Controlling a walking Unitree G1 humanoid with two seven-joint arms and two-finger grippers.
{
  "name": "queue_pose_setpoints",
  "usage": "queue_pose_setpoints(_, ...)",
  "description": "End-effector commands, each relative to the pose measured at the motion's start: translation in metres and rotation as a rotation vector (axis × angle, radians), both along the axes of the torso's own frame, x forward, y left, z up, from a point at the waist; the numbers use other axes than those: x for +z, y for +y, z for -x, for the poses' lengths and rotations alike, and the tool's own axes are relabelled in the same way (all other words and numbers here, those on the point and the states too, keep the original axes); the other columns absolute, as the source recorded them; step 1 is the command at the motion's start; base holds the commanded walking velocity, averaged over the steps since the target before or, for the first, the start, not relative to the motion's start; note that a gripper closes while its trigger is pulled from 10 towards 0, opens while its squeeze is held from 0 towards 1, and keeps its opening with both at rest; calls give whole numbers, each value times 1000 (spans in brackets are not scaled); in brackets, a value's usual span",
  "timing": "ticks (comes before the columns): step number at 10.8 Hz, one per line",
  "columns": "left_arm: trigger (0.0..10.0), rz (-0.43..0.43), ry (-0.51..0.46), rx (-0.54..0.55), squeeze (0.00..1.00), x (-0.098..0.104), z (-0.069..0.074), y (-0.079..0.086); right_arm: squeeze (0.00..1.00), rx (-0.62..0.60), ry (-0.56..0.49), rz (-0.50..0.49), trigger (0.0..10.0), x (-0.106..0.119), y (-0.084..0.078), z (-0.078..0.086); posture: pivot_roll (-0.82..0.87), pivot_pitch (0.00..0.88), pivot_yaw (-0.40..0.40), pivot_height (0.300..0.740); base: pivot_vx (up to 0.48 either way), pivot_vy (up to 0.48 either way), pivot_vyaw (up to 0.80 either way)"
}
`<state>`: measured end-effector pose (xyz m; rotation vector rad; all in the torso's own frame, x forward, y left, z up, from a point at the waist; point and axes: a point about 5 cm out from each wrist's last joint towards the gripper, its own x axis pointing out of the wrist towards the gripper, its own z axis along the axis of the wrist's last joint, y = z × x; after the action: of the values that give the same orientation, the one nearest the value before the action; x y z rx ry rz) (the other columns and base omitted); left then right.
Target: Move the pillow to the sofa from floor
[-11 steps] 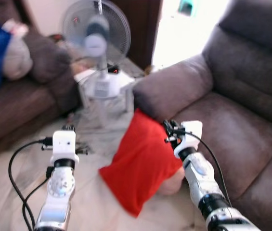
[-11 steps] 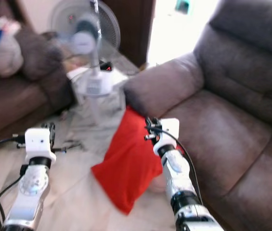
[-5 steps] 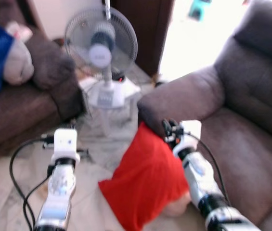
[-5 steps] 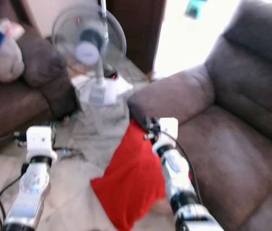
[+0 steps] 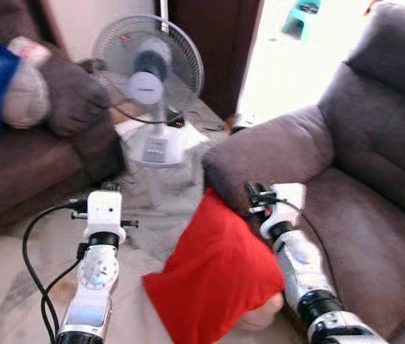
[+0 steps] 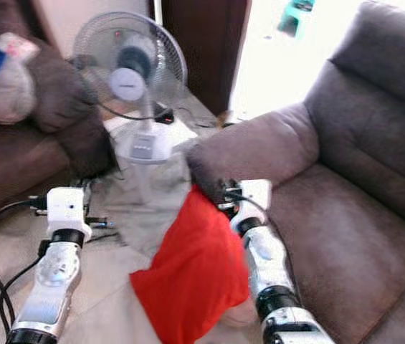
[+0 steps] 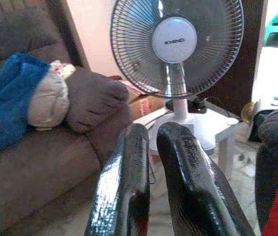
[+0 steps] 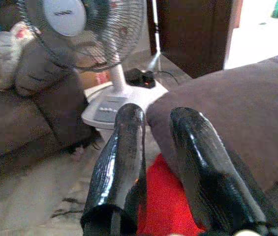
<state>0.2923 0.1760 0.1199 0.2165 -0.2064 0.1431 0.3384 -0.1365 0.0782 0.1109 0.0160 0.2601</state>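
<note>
1. Pillow (image 5: 216, 276), red, rested on the floor in front of the sofa's (image 5: 374, 186) left armrest.
2. The right gripper's fingers were apart and empty.
3. The left gripper (image 7: 153, 162) was nearly closed and empty, pointing toward the fan (image 5: 148, 72).

red pillow (image 5: 216, 276): plain bright red cloth, soft and slack | pose: lies on the floor | place: just in front of the grey-brown sofa (image 5: 374, 186), upper corner against its armrest | sofa: plush, seat bare
</note>
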Motion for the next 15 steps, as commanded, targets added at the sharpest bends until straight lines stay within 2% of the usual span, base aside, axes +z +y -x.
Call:
queue_pose_setpoints(1, 10000, -8, 2, -13, 0, -2, 1, -2, 0, -13, 9, -4, 10000, -2, -5, 1, 103, 88, -35, 740, 0, 0, 0)
queue_pose_setpoints(5, 10000, -11, -4, -19, 0, -1, 1, -3, 0, -17, 5, 7, 10000, -3, -6, 3, 101, 73, -28, 740, 0, 0, 0)
queue_pose_setpoints(8, 10000, -19, -21, -18, 0, 4, 0, -3, 0, -31, -7, 9, 10000, 4, -9, -3, 98, 98, -28, 740, 0, 0, 0)
queue_pose_setpoints(10, 10000, -21, -16, -16, 0, 2, 3, -3, 0, -30, 2, 5, 10000, 2, -8, -1, 96, 111, -30, 695, 0, 0, 0)
queue_pose_setpoints(15, 10000, -25, -20, -14, 0, 4, 2, -3, 0, -5, 8, -2, 10000, 0, -5, 1, 96, 119, -33, 621, 0, 0, 0)
